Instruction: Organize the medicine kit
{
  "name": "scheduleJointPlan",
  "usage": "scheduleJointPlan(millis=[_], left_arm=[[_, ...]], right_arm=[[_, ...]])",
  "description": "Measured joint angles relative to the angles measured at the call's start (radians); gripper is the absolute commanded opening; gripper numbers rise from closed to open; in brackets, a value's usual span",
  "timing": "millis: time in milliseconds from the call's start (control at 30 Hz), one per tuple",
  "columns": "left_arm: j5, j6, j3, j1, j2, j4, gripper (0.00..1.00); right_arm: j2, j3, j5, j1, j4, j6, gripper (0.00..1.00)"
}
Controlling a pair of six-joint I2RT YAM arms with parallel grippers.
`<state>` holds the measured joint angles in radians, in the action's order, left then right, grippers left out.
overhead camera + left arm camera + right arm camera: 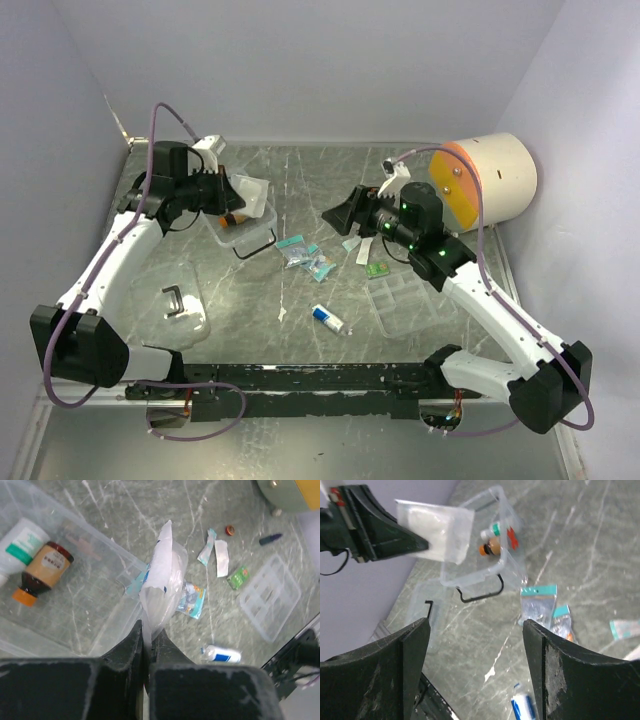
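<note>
The medicine kit's clear box [258,232] [85,610] [479,575] stands open at the back left. In it lie a brown bottle with an orange cap [232,220] [42,571] and a white and green tube [19,545]. My left gripper [226,190] [148,630] is shut on a clear plastic bag [247,190] [161,577] [436,532], held above the box's right side. The lid with the black handle [178,300] [422,611] lies in front of the box. The divided tray insert [405,298] [270,597] sits at the right. My right gripper [338,215] [475,630] hangs open and empty above the table's middle.
Teal-topped packets [305,255] [538,602] [192,600], a green packet [377,268] [238,577], white strips [216,556] and a white and blue tube [327,319] [223,654] [522,706] lie loose mid-table. A large cream-and-orange cylinder [492,180] rests at the back right.
</note>
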<state>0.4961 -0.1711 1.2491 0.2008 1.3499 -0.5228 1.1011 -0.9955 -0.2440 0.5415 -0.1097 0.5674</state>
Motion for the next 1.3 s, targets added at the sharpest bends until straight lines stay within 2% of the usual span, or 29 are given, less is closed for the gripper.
scheduleJointPlan(millis=[167,467,733,1000,1167,1300], left_arm=[[-0.133,-0.215,-0.018,0.003,0.037,0.037,0.07],[-0.29,-0.483,-0.037,0.007,0.104,0.054,0.07],[-0.372,-0.614,-0.072,0.027,0.175,0.049,0.07],[-0.39,-0.702,-0.047,0.066,0.298,-0.025,0.18],[-0.391,-0.741,0.028,0.082,0.371,-0.054,0.3],[-0.392,-0.765,0.069,0.098,0.411,-0.044,0.3]], right_arm=[[-0.006,0.034,0.059,0.008,-0.038,0.086,0.65],[-0.049,0.037,0.063,0.025,-0.018,0.13,0.65],[-0.122,0.092,0.084,0.026,-0.004,0.117,0.65],[-0.132,0.153,0.069,0.026,0.021,0.105,0.65],[-0.157,0.201,0.072,0.026,0.037,0.101,0.65],[-0.171,0.205,0.072,0.026,0.04,0.086,0.65]])
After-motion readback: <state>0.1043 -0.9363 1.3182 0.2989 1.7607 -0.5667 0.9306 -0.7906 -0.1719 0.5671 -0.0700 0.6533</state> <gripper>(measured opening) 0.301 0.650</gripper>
